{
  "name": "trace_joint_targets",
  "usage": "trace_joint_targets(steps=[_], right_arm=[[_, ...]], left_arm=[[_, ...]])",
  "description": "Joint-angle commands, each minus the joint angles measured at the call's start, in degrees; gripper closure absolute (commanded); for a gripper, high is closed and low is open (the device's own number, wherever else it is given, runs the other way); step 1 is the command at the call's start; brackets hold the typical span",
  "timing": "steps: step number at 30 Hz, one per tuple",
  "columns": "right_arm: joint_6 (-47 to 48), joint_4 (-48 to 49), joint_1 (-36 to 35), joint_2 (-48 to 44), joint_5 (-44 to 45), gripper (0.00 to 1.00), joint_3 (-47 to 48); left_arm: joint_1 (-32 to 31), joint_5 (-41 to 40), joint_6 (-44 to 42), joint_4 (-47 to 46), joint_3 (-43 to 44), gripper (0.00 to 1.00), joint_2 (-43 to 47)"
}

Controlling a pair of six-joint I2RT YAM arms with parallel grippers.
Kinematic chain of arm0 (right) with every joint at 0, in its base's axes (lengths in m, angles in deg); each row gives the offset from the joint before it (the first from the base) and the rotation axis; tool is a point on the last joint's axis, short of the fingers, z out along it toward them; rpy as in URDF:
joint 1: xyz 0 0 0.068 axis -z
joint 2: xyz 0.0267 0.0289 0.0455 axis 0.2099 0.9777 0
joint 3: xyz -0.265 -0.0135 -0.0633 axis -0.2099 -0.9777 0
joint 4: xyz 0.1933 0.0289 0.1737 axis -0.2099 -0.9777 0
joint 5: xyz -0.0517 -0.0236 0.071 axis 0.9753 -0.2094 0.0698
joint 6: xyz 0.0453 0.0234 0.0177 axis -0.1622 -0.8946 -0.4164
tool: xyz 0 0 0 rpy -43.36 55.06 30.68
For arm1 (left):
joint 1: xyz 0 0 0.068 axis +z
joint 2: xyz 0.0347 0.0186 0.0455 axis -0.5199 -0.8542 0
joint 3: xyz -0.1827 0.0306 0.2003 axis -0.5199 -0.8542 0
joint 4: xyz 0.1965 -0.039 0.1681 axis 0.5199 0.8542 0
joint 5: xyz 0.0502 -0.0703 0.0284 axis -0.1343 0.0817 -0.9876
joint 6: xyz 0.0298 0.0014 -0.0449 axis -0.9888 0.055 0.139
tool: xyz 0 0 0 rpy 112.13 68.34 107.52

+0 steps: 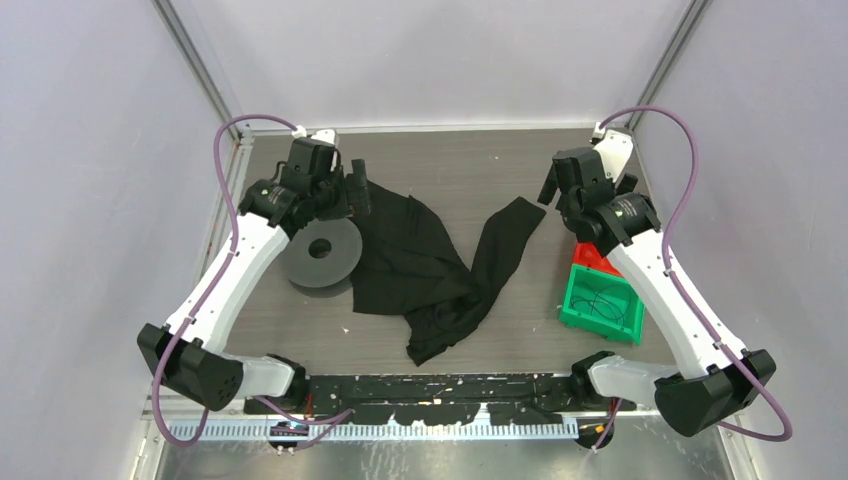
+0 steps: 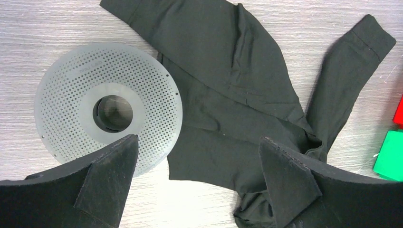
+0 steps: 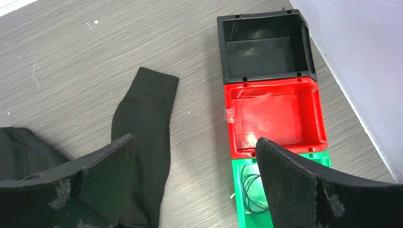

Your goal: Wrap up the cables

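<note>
The cables are one thin dark wire [image 3: 248,189], lying in loose loops inside a green bin [image 3: 235,202]. From above, the wire [image 1: 601,303] shows in that same green bin [image 1: 575,292] at the right. A grey perforated spool [image 1: 322,253] lies flat at the left, and the left wrist view shows this spool [image 2: 71,104] bare. My left gripper [image 1: 352,192] hangs open above the spool's far edge; between the left gripper's [image 2: 198,139] jaws there is nothing. My right gripper [image 1: 585,192] is open beyond the bins; the right gripper [image 3: 195,139] holds nothing.
A black cloth garment [image 1: 410,250] sprawls across the table's middle, and its edge touches the spool. One sleeve [image 3: 142,118] reaches toward the bins. Beyond the green bin stand a red bin [image 3: 275,118] and a black bin [image 3: 263,47], both with nothing inside. The right wall runs close by them.
</note>
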Motion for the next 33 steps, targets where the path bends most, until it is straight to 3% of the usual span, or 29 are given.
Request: trace_joint_targets(steps=[1, 20, 27, 33], right_arm=[[0.1, 1.7, 0.1, -2.0, 0.7, 0.00, -0.3], [0.1, -0.2, 0.1, -2.4, -1.0, 0.00, -0.5], [-2.1, -3.6, 0.2, -0.5, -5.3, 0.00, -0.8], [-3.8, -1.5, 0.1, -1.2, -13.2, 0.00, -5.1]], left_arm=[[0.4, -1.0, 0.2, -2.1, 0.0, 0.01, 1.6], [0.4, -1.4, -1.0, -4.3, -3.6, 0.00, 3.3], [0.4, 0.7, -2.1, -3.6, -4.3, 0.00, 3.0], [0.5, -3.2, 0.4, -0.8, -4.6, 0.00, 1.1]])
